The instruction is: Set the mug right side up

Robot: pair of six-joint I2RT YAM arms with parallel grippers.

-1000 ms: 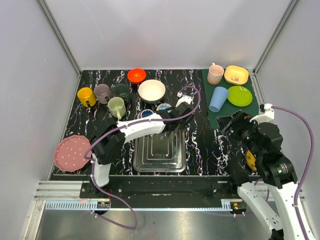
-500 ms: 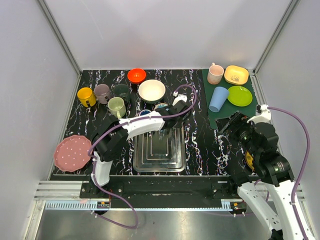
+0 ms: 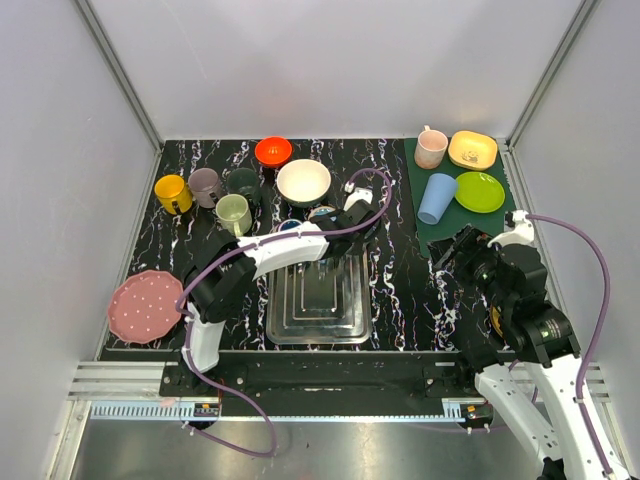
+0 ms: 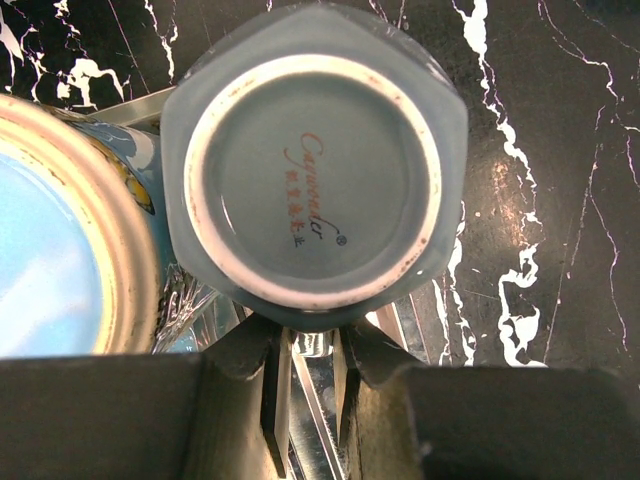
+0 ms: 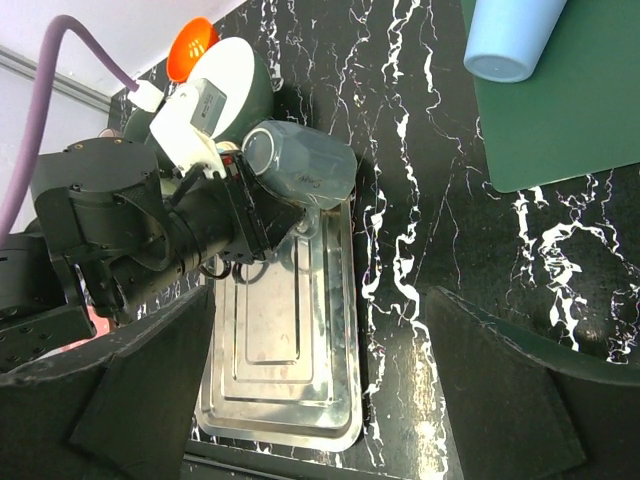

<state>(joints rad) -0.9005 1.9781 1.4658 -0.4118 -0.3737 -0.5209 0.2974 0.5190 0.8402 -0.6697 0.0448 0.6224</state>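
Observation:
A grey-blue mug [image 4: 315, 165] lies on its side in the air, its stamped base facing the left wrist camera. My left gripper [image 4: 305, 345] is shut on the mug's lower side, where the handle seems to be. The right wrist view shows the mug [image 5: 300, 165] tilted over the far end of the metal tray [image 5: 290, 370]. In the top view my left gripper [image 3: 345, 220] covers most of the mug. My right gripper [image 5: 330, 400] is open and empty, to the right of the tray, and also shows in the top view [image 3: 455, 255].
A blue-glazed cup [image 4: 60, 260] stands close to the left of the held mug. Yellow [image 3: 172, 192], mauve [image 3: 205, 185], dark green [image 3: 243, 183] and light green [image 3: 234, 213] mugs stand back left, with an orange bowl [image 3: 273, 151] and a white bowl [image 3: 303, 182]. A green mat [image 3: 500, 215] holds dishes at the back right. A pink plate [image 3: 143, 305] lies at the left.
My left gripper has moved slightly toward the back left with the mug in it. My right arm has shifted a little to the left.

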